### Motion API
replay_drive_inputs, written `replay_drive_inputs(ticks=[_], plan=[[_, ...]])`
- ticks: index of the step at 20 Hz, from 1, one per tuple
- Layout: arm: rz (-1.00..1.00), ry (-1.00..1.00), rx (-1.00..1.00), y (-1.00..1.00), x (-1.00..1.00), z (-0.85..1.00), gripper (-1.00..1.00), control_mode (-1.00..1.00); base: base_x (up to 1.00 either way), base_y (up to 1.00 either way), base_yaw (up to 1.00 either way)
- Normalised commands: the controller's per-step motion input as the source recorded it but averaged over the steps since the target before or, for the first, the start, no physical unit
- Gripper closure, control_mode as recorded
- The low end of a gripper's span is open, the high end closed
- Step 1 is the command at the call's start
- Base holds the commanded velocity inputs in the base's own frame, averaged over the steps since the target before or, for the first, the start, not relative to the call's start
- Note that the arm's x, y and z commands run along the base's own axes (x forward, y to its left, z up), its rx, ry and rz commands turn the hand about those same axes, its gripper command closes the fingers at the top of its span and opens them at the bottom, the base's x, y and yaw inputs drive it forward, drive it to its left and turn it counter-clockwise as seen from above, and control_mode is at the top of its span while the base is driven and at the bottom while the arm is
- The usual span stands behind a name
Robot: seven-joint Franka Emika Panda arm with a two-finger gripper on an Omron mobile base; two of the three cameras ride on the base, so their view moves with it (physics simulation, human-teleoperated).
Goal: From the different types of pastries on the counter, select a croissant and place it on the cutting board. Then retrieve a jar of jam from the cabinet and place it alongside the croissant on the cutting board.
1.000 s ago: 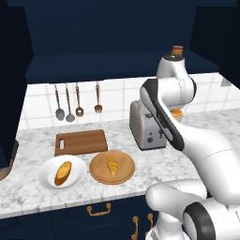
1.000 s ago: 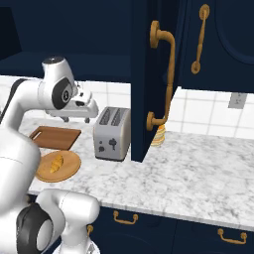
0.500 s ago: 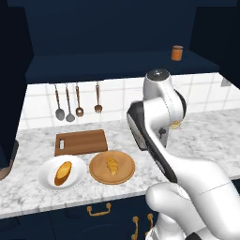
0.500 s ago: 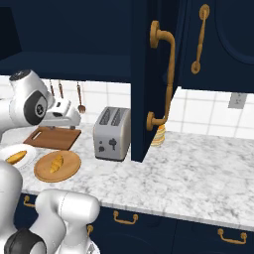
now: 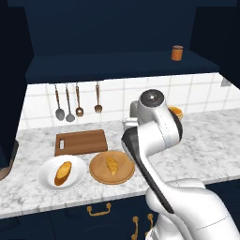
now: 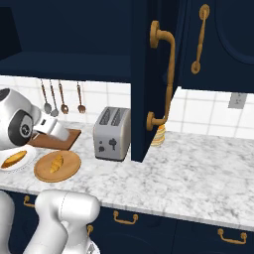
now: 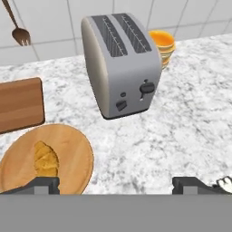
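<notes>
Croissant on round plate, gripper above the counter, nothing held.

Croissant (image 5: 111,165): small, golden-yellow, ridged; lies at the middle of the round wooden plate (image 5: 123,176), long axis running from counter front toward the tiled wall. Cutting board (image 5: 80,142) just behind the plate, bare. Loaf (image 5: 63,172) on the white plate (image 5: 46,181) to the left. Gripper (image 7: 116,185) fingers spread wide, toaster (image 7: 120,63) ahead. Jam jar (image 5: 176,52) upright on the cabinet shelf (image 5: 117,64).

On the surface (image 5: 206,145), croissant (image 5: 111,165) on round plate (image 5: 123,176); cutting board (image 5: 80,142) at 11 o'clock, loaf (image 5: 63,173) at 9.
</notes>
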Motion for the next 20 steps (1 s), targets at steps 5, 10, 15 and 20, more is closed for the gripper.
replay_drive_inputs(ticks=[5,10,15,20], plan=[[-0.02,0.03,0.10,0.08,-0.11,0.03,-1.00,-1.00,0.00,0.00,0.00],[0.01,0.06,0.06,0.11,-0.01,0.02,-1.00,-1.00,0.00,0.00,0.00],[0.13,0.11,0.00,0.20,0.00,0.00,-1.00,-1.00,0.00,0.00,0.00],[0.19,0.03,0.00,0.11,-0.23,-0.04,-1.00,-1.00,0.00,0.00,0.00]])
